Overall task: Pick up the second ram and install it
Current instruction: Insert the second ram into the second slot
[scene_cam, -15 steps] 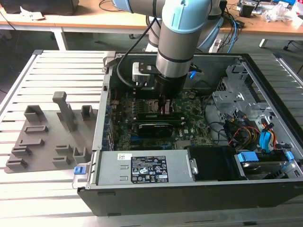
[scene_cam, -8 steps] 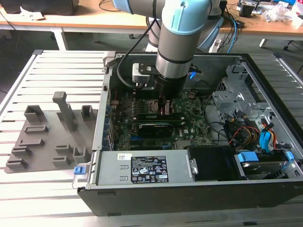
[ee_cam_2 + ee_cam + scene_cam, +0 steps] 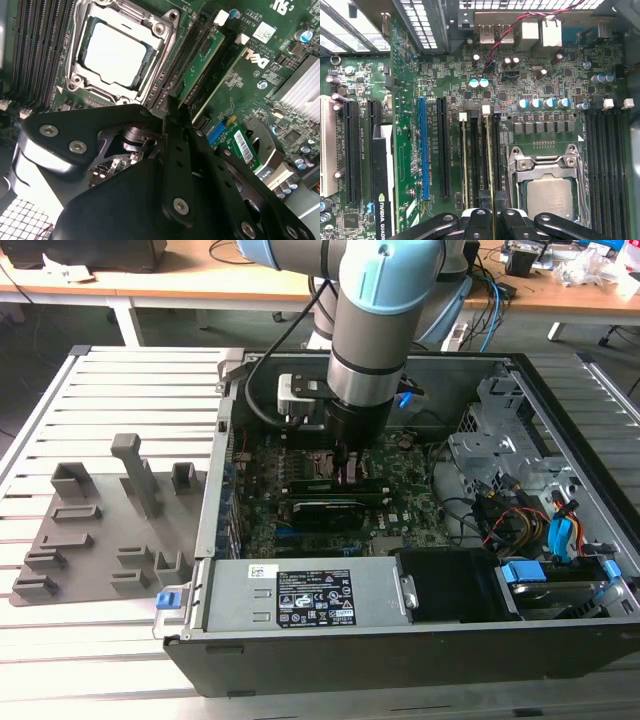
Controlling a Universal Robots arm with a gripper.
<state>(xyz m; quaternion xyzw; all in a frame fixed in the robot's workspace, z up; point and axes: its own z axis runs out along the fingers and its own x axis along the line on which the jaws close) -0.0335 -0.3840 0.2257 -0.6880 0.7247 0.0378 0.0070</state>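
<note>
In the exterior view my gripper (image 3: 348,468) reaches down into the open computer case (image 3: 560,420), over the motherboard's memory slots. In the first wrist view the second ram (image 3: 490,165) is a thin green stick seen edge-on, standing in a slot beside the processor socket (image 3: 550,195). My gripper (image 3: 492,217) is shut on its near end, one finger on each side. The second wrist view shows the same stick (image 3: 200,62) from the side, running up from my gripper (image 3: 174,112). Another stick (image 3: 464,160) stands two slots farther from the socket.
A black graphics card (image 3: 325,512) lies just in front of the gripper. The power supply (image 3: 300,595) fills the case's front. Cables and a drive cage (image 3: 520,520) are at the exterior view's right. A grey holder tray (image 3: 90,530) sits outside the case at the left.
</note>
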